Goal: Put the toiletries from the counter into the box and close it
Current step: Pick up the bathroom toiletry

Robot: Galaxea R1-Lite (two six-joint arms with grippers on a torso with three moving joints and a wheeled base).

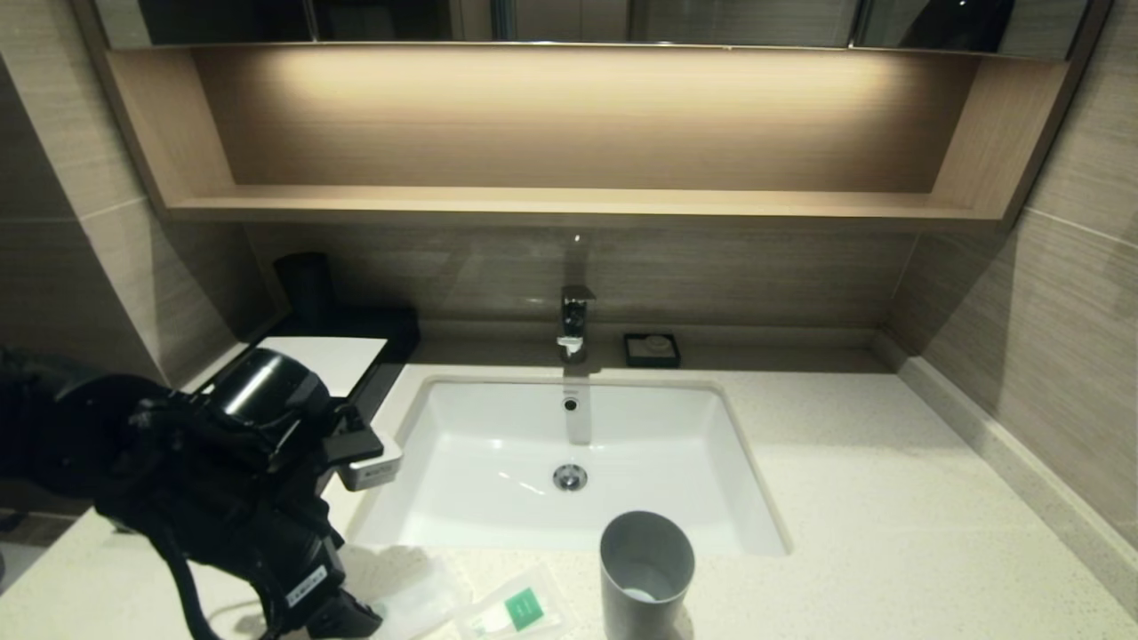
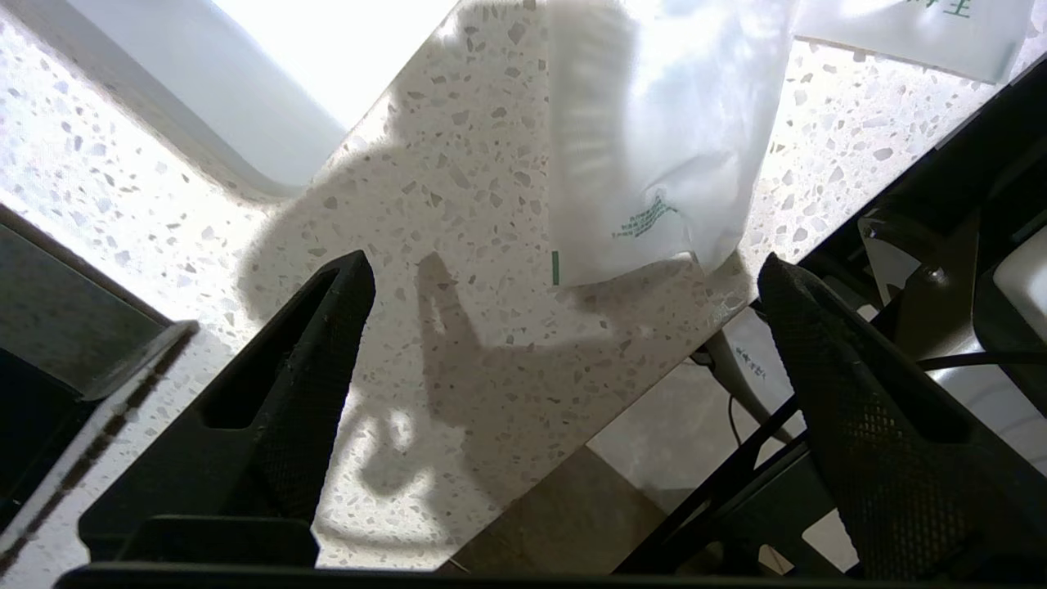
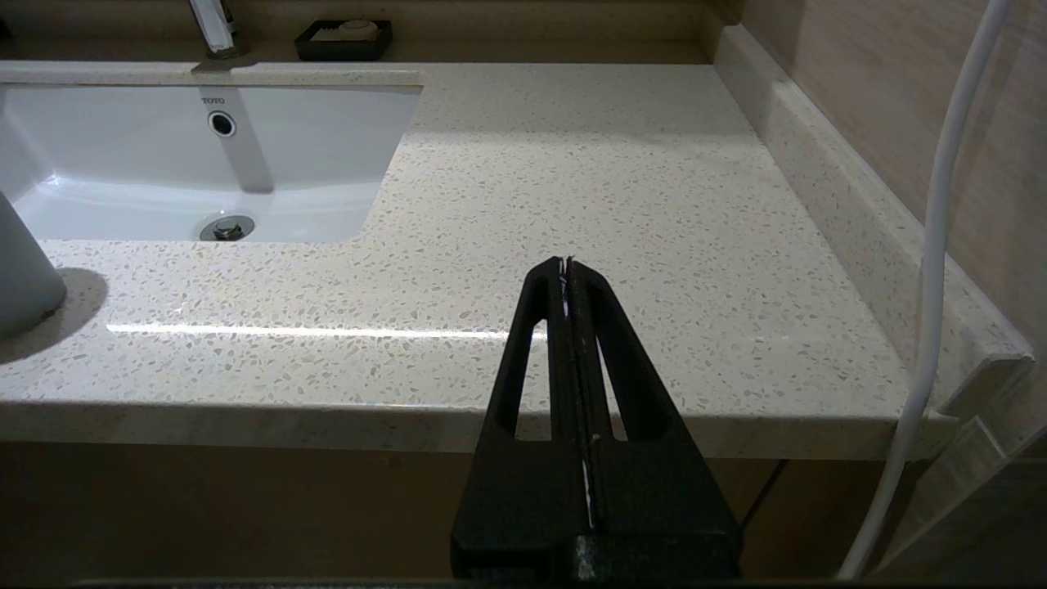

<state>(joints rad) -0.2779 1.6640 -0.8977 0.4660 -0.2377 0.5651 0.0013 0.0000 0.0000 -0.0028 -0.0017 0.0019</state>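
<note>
Counter (image 1: 889,498): off-white speckled stone, broad, running wall to wall under a wooden niche.
Basin (image 1: 498,462): white, rectangular, sunk into the counter middle; drain at its floor.
Tap (image 1: 574,322): chrome, on the back edge behind the basin.
Box (image 1: 338,360): low, black with a white top panel, at the back left corner; partly hidden by the left arm.
Soap dish (image 1: 652,349): small, black, square, just right of the tap.
Cup (image 1: 646,573): grey, upright, on the front strip before the basin.
Sachet (image 1: 520,609): flat, translucent, green square, left of the cup.
Second sachet (image 2: 654,139): pale, flat, beside the first, near the front edge.
</note>
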